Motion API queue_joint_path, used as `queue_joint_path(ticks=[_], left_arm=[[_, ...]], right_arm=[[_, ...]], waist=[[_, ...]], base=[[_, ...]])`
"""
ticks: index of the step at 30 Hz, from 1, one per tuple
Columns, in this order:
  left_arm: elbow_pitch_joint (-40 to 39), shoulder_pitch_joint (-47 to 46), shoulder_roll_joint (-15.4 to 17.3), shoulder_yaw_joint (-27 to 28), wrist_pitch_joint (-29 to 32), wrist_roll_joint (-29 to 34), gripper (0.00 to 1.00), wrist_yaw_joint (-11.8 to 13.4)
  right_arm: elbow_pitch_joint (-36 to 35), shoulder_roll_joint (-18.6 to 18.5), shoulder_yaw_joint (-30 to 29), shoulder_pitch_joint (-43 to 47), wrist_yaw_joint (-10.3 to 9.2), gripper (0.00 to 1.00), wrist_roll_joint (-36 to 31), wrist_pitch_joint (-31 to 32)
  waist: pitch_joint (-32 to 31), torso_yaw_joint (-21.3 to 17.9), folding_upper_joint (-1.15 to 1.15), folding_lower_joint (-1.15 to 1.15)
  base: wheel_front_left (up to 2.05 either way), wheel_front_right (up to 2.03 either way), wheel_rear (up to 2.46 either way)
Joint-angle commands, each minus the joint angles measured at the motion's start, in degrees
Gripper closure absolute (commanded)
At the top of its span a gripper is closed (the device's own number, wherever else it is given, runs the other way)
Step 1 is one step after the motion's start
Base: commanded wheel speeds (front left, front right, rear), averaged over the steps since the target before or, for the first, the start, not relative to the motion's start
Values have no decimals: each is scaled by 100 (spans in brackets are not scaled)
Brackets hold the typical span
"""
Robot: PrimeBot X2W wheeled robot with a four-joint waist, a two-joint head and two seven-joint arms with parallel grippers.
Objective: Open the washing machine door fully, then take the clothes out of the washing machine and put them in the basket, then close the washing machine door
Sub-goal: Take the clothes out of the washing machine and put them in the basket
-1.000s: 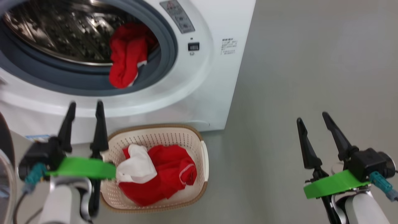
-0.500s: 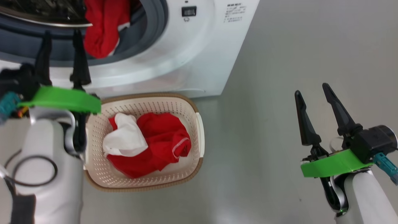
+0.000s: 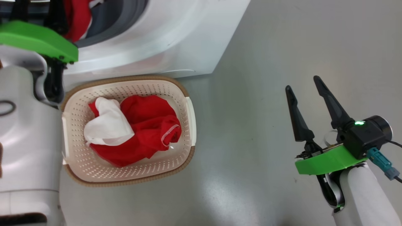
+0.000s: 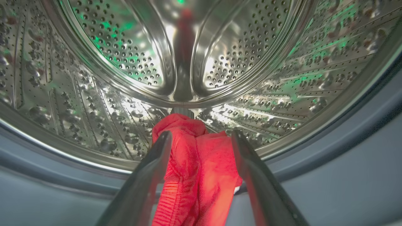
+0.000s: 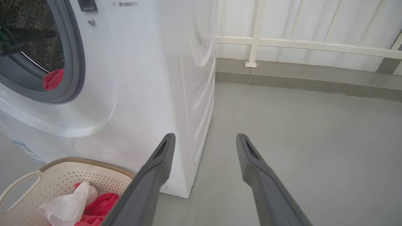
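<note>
1 red garment [image 4: 194,169] drapes the drum [image 4: 94,62], clothes [image 3: 147,125] lie in the basket [image 3: 125,78]; left pincer [image 4: 201,135], right pincer [image 3: 301,83] gape.

Overall: bright, even, soft light; shadows faint.
Floor [image 3: 267,78]: pale sheen patch at 6 o'clock in the head view.
Washing machine [image 3: 150,40]: white front nearly blown out, slightly soft, at 11 o'clock.
Drum [image 4: 94,94]: hard glints, green tint at 11 and 2 o'clock.
Clothes [image 4: 201,169]: red glowing, grainy, at 6 o'clock.
Left pincer [image 4: 201,134]: near fingers blurred.
Wrist views: wide-angle bowing at edges.
</note>
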Motion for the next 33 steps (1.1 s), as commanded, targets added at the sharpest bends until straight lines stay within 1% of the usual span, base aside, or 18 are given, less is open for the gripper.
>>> queue_joint_path(ticks=[1,3,4,10,12,13,17,19,20,21,22,28,33], left_arm=[[9,-173,298,-18,132,-84,0,-31],[152,-343,378,-192,319,-152,0,-34],[303,-467,494,-388,514,-157,0,-35],[764,-692,854,-892,1105,24,0,-36],[926,-738,959,-1035,1286,172,0,11],[926,-738,959,-1035,1286,172,0,11],[1172,-808,1103,-1220,1483,385,0,189],[1251,-816,1129,-1290,1512,445,0,225],[1295,-816,1138,-1318,1531,468,24,249],[1328,-821,1161,-1367,1535,516,59,270],[1357,-824,1175,-1395,1526,542,100,291],[1465,-769,1252,-1537,1226,686,100,461],[1448,-689,1276,-1578,698,725,100,573]], right_arm=[[-118,-21,182,-35,26,0,-48,-36],[-111,-18,240,-47,26,0,-33,-36],[-99,-15,294,-65,26,0,-15,-36],[-39,-8,425,-74,26,0,40,-36],[-36,-7,444,-73,26,0,55,-36],[-36,-7,444,-73,26,0,55,-36],[-22,-1,479,-75,26,0,97,-36],[-14,3,493,-73,26,0,133,-36],[-12,5,499,-68,26,0,147,-36],[-10,7,507,-60,26,0,158,-36],[-7,9,512,-53,26,0,164,-36],[15,16,528,-32,26,0,212,-36],[27,19,526,-2,26,0,240,-36]], waist=[[86,-96,0,0],[110,-136,0,0],[118,-176,0,0],[73,-316,0,0],[64,-357,0,0],[64,-357,0,0],[60,-441,0,0],[56,-475,0,0],[51,-488,0,0],[50,-501,0,0],[43,-511,0,0],[-41,-539,0,0],[-159,-491,0,0]], base=[[0,0,0],[0,0,0],[0,0,0],[0,0,0],[0,0,0],[0,0,0],[0,0,0],[0,0,0],[0,0,0],[0,0,0],[0,0,0],[0,0,0],[0,0,0]])
